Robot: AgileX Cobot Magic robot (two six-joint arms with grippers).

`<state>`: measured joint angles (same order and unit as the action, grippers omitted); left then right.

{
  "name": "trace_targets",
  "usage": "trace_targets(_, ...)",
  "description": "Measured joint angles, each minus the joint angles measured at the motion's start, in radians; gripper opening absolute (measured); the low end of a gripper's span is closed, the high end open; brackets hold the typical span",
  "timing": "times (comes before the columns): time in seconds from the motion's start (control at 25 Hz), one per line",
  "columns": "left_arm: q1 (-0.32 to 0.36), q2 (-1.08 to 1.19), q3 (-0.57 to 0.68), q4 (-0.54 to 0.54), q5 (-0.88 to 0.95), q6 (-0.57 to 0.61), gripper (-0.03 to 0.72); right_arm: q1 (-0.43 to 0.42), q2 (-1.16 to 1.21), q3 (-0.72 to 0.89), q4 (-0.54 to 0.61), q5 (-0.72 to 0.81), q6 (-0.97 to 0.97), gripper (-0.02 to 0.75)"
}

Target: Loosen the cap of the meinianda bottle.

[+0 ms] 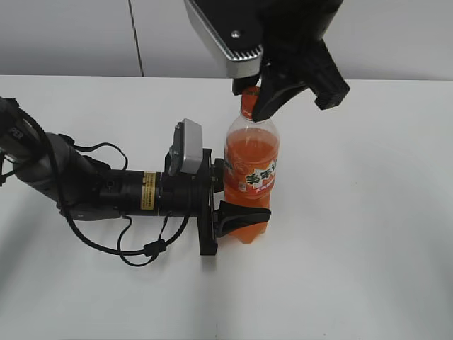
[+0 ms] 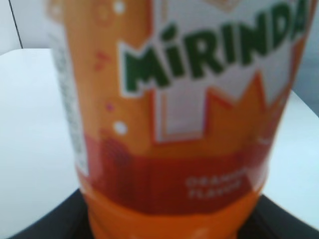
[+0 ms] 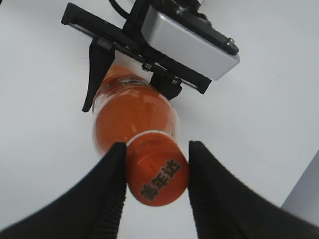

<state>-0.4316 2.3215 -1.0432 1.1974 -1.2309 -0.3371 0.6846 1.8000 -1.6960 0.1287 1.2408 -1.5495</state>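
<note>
The meinianda bottle [image 1: 252, 159] stands upright on the white table, full of orange drink; its label fills the left wrist view [image 2: 184, 124]. My left gripper [image 1: 244, 193] comes in from the left and is shut on the bottle's lower body, one finger in front and one behind. The orange cap [image 1: 248, 93] has dark characters on top in the right wrist view [image 3: 157, 174]. My right gripper [image 3: 157, 146] hangs over the bottle from above, its two black fingers pressed on either side of the cap. It also shows in the exterior view [image 1: 249, 100], partly hiding the cap.
The white table [image 1: 368, 248] spreads on all sides of the bottle. The left arm and its looped cables [image 1: 127, 241] lie low over the table at the left. A pale wall [image 1: 71, 35] runs along the back.
</note>
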Motion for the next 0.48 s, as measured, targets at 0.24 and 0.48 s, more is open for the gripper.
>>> trace_targets(0.24,0.000,0.000,0.000,0.003,0.000,-0.002,0.394,0.000,0.001,0.000,0.010,-0.008,0.136,0.470)
trace_targets(0.48,0.000,0.000,0.000,0.004,-0.001,-0.003,0.394,0.000,-0.042,-0.001,0.058,-0.011,0.300,0.494)
